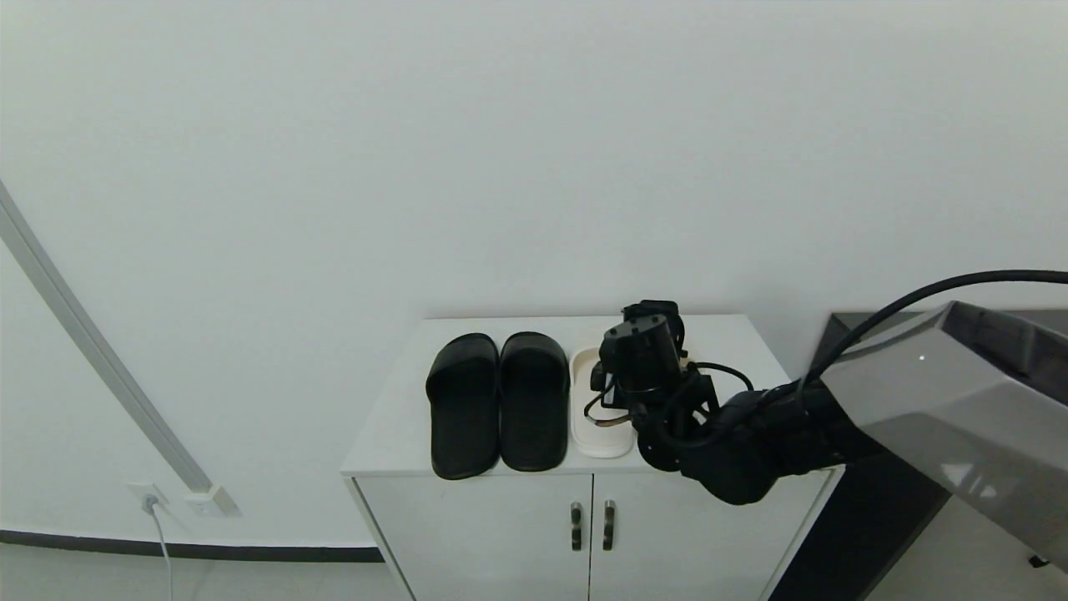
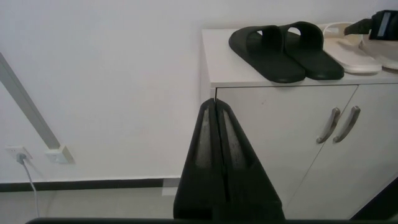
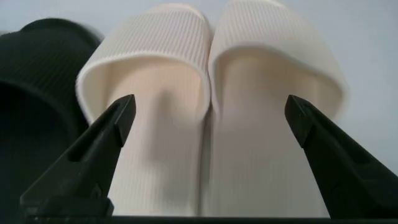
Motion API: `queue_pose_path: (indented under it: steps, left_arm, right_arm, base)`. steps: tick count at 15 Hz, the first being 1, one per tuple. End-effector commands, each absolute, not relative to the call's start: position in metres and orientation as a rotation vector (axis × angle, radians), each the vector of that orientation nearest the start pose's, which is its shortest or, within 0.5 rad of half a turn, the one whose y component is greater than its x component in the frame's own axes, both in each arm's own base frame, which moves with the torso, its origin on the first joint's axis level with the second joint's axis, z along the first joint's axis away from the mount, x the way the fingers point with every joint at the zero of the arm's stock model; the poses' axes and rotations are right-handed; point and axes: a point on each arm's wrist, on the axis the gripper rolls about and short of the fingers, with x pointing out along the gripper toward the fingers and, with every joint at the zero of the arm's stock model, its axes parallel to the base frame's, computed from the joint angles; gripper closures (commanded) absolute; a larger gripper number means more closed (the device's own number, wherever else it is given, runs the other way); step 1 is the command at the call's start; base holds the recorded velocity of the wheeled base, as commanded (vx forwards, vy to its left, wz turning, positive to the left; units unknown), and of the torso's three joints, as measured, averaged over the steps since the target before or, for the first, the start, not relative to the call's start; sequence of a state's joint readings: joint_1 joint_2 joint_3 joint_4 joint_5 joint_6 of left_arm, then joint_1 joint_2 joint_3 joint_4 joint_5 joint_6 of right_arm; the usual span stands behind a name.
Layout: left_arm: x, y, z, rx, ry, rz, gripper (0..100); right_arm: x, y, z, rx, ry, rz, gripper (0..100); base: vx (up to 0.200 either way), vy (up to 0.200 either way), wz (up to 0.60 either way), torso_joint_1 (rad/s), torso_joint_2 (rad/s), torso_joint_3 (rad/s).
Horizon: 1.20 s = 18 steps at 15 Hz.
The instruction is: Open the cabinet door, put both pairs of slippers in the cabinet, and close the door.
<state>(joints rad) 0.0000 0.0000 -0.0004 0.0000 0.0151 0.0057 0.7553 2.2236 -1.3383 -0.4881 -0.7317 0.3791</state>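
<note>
The right arm is stretched out forward from the right side, with its wrist at the far end. The right gripper has its two fingers spread wide apart. The left gripper has its two fingers pressed flat together, tips touching.

A white wall socket sits low on the white wall. A grey plug fills it, and its pale cable drops from the socket to the light floor. Just beside the socket is a small white junction box, from which a grey conduit climbs diagonally away. A black skirting strip runs below the socket. A dark unit stands well apart from it.
</note>
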Motion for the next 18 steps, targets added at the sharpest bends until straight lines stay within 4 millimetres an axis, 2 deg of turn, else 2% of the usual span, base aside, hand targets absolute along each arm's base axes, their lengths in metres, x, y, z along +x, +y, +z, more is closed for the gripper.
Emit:
queue_pose_path:
  steps: [1, 6, 11, 12, 18]
  left_arm:
    - [-0.023, 0.0, 0.075, 0.006, 0.0, 0.015, 100]
    - [-0.023, 0.0, 0.075, 0.006, 0.0, 0.017, 100]
    - [-0.023, 0.0, 0.076, 0.005, -0.001, 0.018, 100]
    - [-0.023, 0.0, 0.076, 0.003, -0.002, 0.017, 100]
    - [-0.023, 0.0, 0.075, 0.003, 0.0, 0.017, 100]
  right_arm:
    - [0.352, 0.294, 0.094, 0.086, 0.299, -0.058, 0]
    - [0.378, 0.297, 0.092, 0.068, 0.256, -0.088, 0]
    - [0.387, 0.303, 0.088, 0.054, 0.242, -0.086, 0]
    - [0.388, 0.302, 0.088, 0.056, 0.241, -0.089, 100]
    - [0.389, 0.3, 0.091, 0.065, 0.23, -0.092, 100]
  base:
    - [0.0, 0.0, 0.0, 0.0, 0.0, 0.0]
    - [0.0, 0.0, 0.0, 0.0, 0.0, 0.0]
    - [0.0, 0.0, 0.0, 0.0, 0.0, 0.0]
    - [0.0, 0.0, 0.0, 0.0, 0.0, 0.0]
    - [0.0, 0.0, 0.0, 0.0, 0.0, 0.0]
